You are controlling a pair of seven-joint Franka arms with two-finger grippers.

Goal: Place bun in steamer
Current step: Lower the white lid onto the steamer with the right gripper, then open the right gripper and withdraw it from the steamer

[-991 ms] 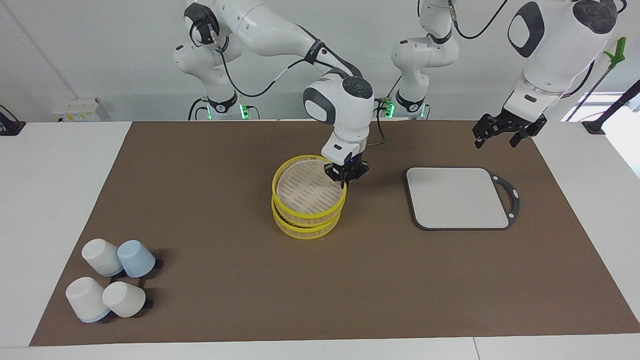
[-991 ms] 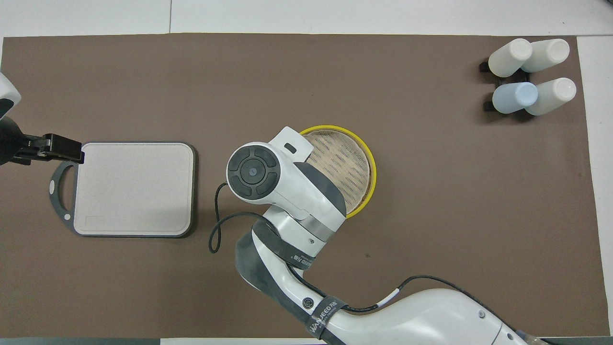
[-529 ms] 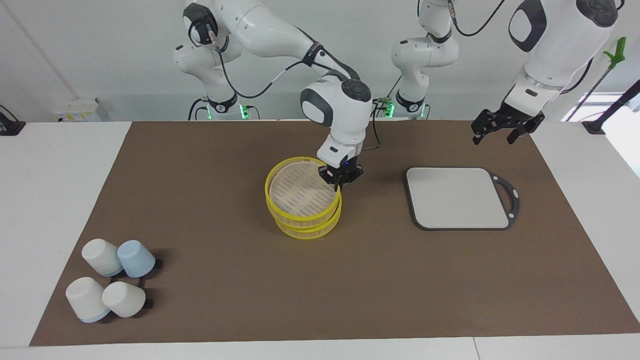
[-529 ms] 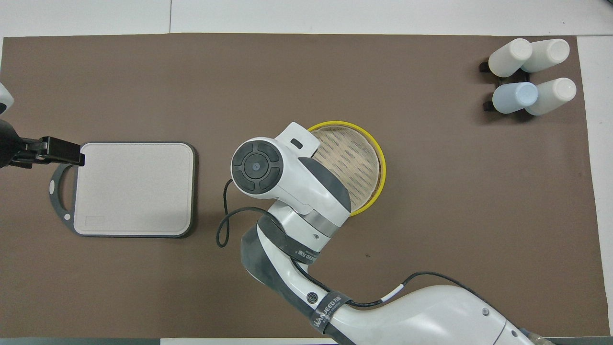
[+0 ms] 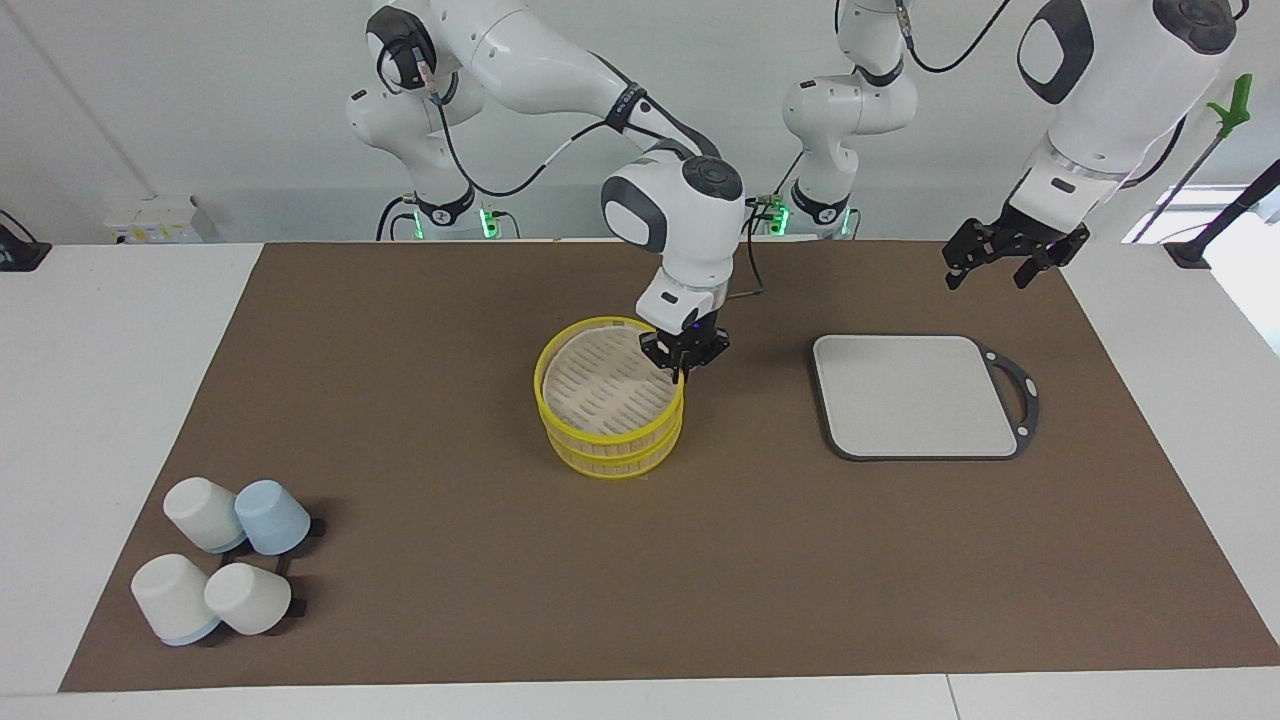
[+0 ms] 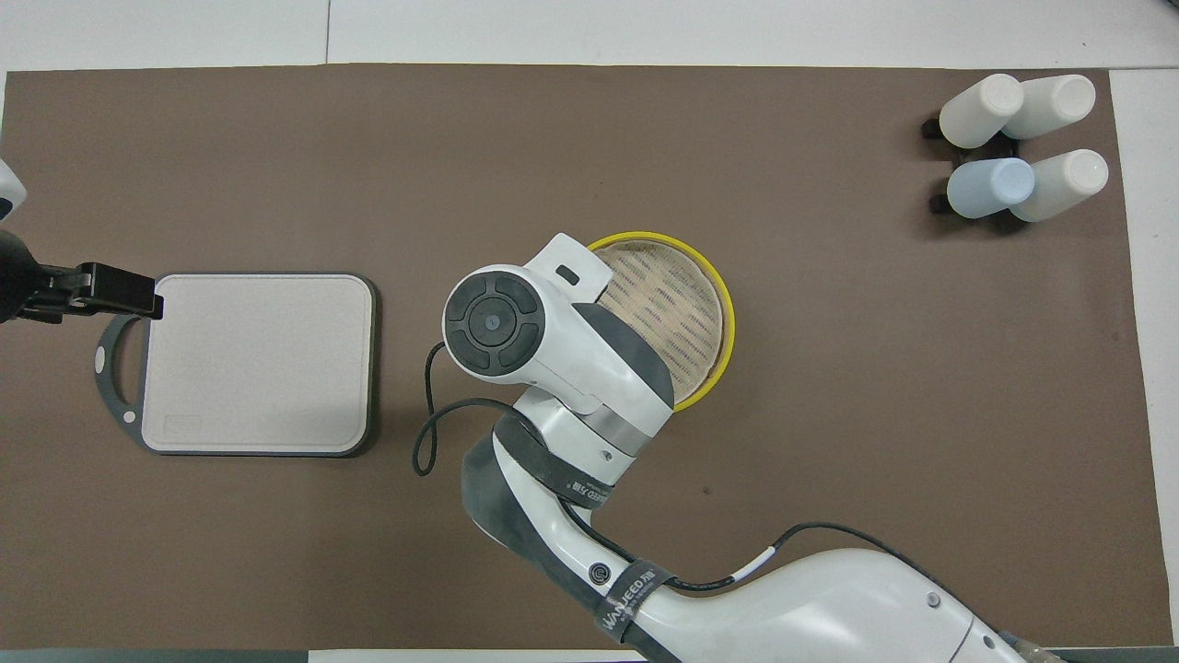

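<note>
Steamer (image 5: 610, 400) as the landmark: a round 2-tier basket with yellow rims, standing near the middle of the brown mat (image 5: 450, 330). Its slatted floor shows bare, and no bun can be seen anywhere. The right gripper (image 5: 685, 352) is at the steamer's upper rim on the edge toward the left arm's end of the table, its fingertips pinched on that rim, so it is gripping the steamer. Beside the steamer, toward the left arm's end, lies a grey square board (image 5: 915, 395) with a black handle. The left gripper (image 5: 1005, 258) hangs in the air over the mat, above the mat's edge near the board's handle, fingers spread apart; that arm waits. Farther from the robots than the steamer, toward the right arm's end, 4 tipped cups (image 5: 225, 570), 3 white and 1 blue, cluster together.
</note>
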